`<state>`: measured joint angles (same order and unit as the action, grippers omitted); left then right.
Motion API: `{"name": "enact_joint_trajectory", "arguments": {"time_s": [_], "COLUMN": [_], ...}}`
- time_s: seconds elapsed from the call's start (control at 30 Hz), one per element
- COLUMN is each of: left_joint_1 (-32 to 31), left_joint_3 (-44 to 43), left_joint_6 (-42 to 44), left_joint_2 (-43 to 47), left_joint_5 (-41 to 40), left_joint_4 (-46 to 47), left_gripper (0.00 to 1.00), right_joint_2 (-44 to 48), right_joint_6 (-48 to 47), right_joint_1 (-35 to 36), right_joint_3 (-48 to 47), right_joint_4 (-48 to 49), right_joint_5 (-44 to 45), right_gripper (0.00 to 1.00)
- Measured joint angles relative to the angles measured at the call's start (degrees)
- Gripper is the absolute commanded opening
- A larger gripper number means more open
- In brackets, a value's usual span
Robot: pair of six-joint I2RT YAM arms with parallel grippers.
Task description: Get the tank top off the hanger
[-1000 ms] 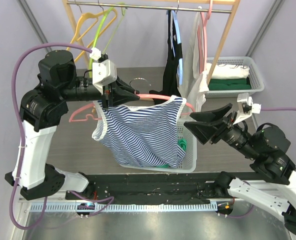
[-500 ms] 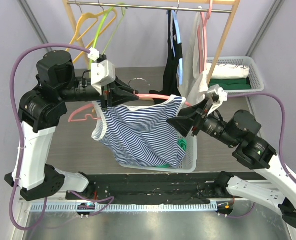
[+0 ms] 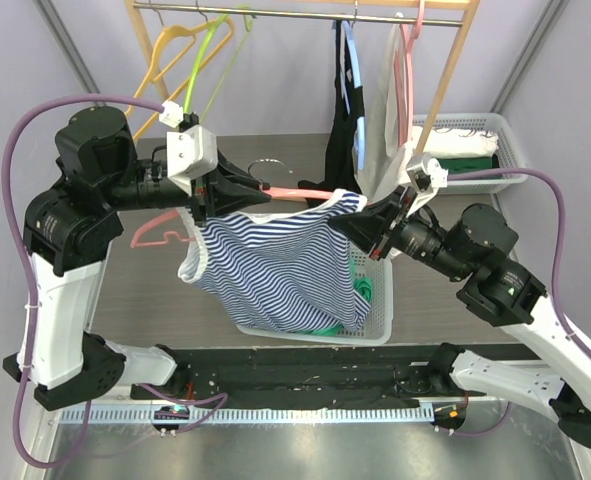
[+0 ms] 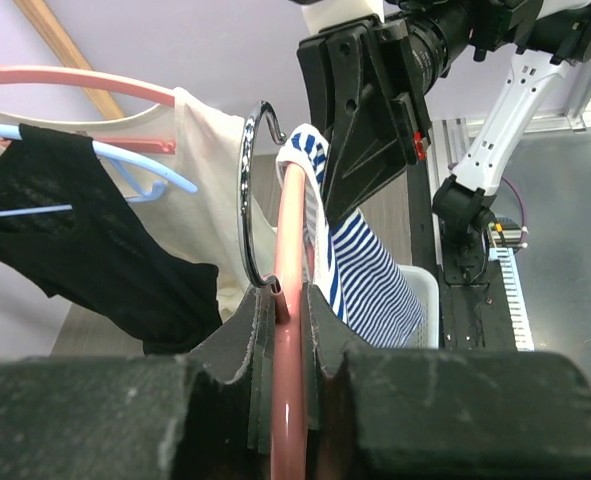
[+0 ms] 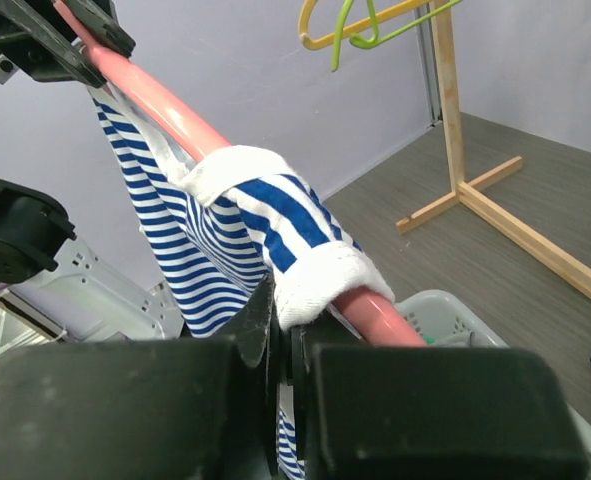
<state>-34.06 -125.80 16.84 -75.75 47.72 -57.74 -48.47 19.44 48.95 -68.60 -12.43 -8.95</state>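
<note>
A blue-and-white striped tank top (image 3: 275,270) hangs from a pink hanger (image 3: 297,190) held in the air above a basket. My left gripper (image 3: 221,190) is shut on the hanger bar beside its metal hook (image 4: 247,200); the pink bar (image 4: 290,240) runs straight between the jaws (image 4: 288,315). My right gripper (image 3: 348,226) is at the hanger's right end, shut on the white-edged shoulder strap (image 5: 320,270) where it wraps over the pink bar (image 5: 175,115). The striped cloth (image 5: 190,260) drops away below the right gripper (image 5: 283,325).
A white laundry basket (image 3: 377,330) with green cloth inside stands under the tank top. Behind is a wooden rack (image 3: 305,12) with yellow and green hangers (image 3: 190,50), a black garment (image 3: 343,140) and a white one (image 3: 387,140). Another basket (image 3: 510,150) sits back right.
My right arm swung left to the hanger's right end and its open jaws shut on the shoulder strap. The left arm with the hanger shifted slightly left and up.
</note>
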Motion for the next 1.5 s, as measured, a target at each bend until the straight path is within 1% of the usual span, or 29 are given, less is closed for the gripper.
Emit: {"name": "enact_joint_trajectory", "arguments": {"time_s": [0.17,0.27,0.33,0.47,0.57,0.73,0.9,1.1,1.33,1.5], "left_joint_1": [0.00,0.00,0.00,-0.09,-0.17,-0.20,-0.13,0.04,0.90,1.25], "left_joint_3": [0.52,0.87,0.96,0.94,0.94,0.94,0.66,0.59,-1.03,-5.49], "left_joint_6": [0.74,1.84,2.21,2.78,2.82,2.89,2.89,2.40,1.46,1.16], "left_joint_2": [0.00,0.00,0.00,-0.17,-0.66,-1.40,-1.90,-1.97,-1.97,-2.34], "left_joint_5": [-0.02,-0.15,-0.17,-0.13,-0.13,-0.26,-1.40,-1.40,-1.40,-1.01], "left_joint_4": [-0.33,-0.48,-0.68,-0.87,-0.92,-1.25,-1.88,-1.79,-2.08,-2.75], "left_gripper": [0.00,0.00,0.00,0.00,0.00,0.00,0.00,0.00,0.00,0.00], "right_joint_2": [1.03,4.13,7.37,15.74,18.25,16.17,13.22,11.96,8.24,8.55], "right_joint_6": [-0.02,-0.11,-0.09,-0.04,0.46,2.10,4.13,5.01,6.93,9.22], "right_joint_1": [0.00,0.00,0.02,0.07,0.07,0.11,0.52,0.76,0.85,0.85], "right_joint_3": [-0.09,0.31,1.53,7.48,11.15,13.40,13.16,11.26,9.03,9.40], "right_joint_4": [0.37,0.07,0.44,1.16,1.49,-1.66,-5.44,-9.92,-13.29,-14.49], "right_joint_5": [0.20,2.38,5.05,12.52,18.58,26.01,31.39,36.52,37.97,36.59], "right_gripper": [0.01,0.01,0.01,0.01,0.01,0.01,0.01,0.01,0.01,0.01]}}
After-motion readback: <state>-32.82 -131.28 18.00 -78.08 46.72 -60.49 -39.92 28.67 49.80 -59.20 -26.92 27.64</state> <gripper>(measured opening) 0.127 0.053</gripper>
